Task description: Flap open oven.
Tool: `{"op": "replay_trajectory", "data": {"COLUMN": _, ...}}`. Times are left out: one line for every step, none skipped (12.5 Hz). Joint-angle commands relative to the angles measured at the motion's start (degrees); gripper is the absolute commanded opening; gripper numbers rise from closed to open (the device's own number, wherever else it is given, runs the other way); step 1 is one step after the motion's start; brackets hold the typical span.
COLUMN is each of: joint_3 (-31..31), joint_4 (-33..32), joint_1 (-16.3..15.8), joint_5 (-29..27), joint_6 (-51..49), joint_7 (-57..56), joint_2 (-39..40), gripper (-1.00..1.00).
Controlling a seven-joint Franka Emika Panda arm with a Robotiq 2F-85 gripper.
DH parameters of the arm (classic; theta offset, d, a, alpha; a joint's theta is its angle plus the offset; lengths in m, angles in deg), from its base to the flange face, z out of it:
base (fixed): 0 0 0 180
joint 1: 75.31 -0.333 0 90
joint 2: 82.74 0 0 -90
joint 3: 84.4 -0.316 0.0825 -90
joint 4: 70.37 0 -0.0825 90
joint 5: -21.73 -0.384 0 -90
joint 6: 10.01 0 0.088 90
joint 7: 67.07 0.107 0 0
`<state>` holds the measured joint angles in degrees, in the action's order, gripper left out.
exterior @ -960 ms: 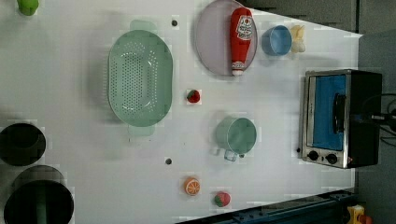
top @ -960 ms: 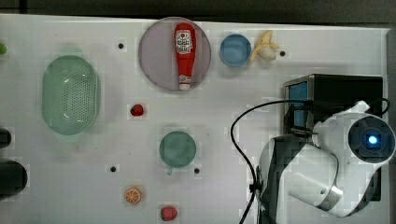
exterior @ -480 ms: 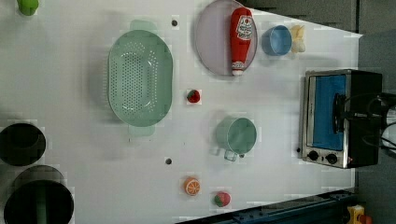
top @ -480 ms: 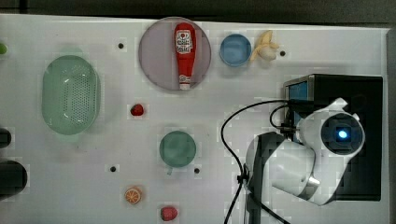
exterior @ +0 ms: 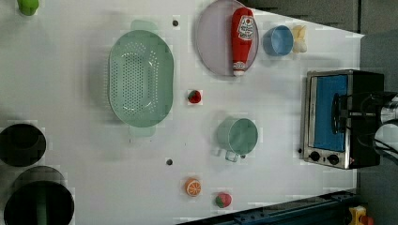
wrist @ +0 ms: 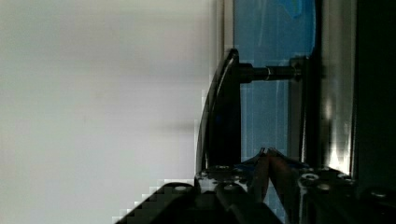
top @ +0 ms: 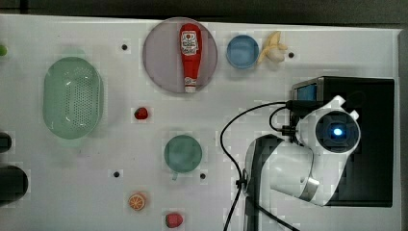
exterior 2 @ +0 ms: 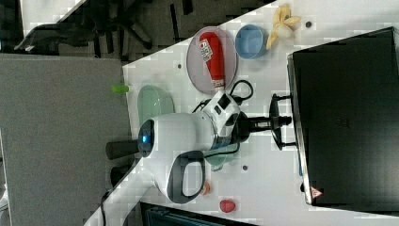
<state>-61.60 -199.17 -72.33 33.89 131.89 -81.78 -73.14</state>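
The oven (exterior: 341,117) stands at the left view's right edge of the white tabletop (exterior: 94,154), its blue door slightly open in the silver frame, two black knobs beside the door. The door's black handle (wrist: 223,116) stands off the glass on short posts. The fingers (exterior 2: 275,121) sit right at that handle and look closed around it, a narrow gap between them taken up by the bar; in the wrist view the dark fingertips (wrist: 261,170) lie against the bar's end, just in front of the glass. Behind the fingers, the white arm (top: 308,163) reaches over the oven's black top. Well away from the fingers lie a green cup (top: 183,153), a ketchup bottle (top: 190,55) on a plate (top: 161,57), a blue bowl (top: 242,51) and a green colander (top: 72,101).
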Motion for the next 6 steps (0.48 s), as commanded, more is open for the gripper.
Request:
{"op": "replay_trajectory", "data": {"joint_3": -3.2, "joint_4": -1.2, "joint_1": -3.4, "joint_5": 6.7, "joint_6": -0.6, "joint_7": 8.7, "joint_2": 0.0, "gripper": -0.65}}
{"op": "replay_trajectory", "data": {"joint_3": -3.9, "joint_4": -1.5, "joint_1": -3.9, "joint_5": 9.5, "joint_6": -0.9, "joint_7": 12.4, "joint_2": 0.1, "gripper": -0.65}}
{"op": "replay_trajectory", "data": {"joint_3": -4.7, "joint_4": -1.8, "joint_1": -4.4, "joint_5": 12.2, "joint_6": -1.4, "joint_7": 16.5, "joint_2": 0.2, "gripper": -0.65}}
{"op": "replay_trajectory", "data": {"joint_3": -5.6, "joint_4": -2.2, "joint_1": -4.8, "joint_5": 15.0, "joint_6": -1.8, "joint_7": 21.0, "joint_2": 0.4, "gripper": -0.65}}
{"op": "replay_trajectory", "data": {"joint_3": -6.7, "joint_4": -2.5, "joint_1": -5.2, "joint_5": 18.0, "joint_6": -2.6, "joint_7": 25.1, "joint_2": 0.7, "gripper": -0.65}}
{"op": "replay_trajectory", "data": {"joint_3": -7.5, "joint_4": -2.7, "joint_1": -5.6, "joint_5": 21.4, "joint_6": -3.5, "joint_7": 28.8, "joint_2": 1.0, "gripper": -0.65}}
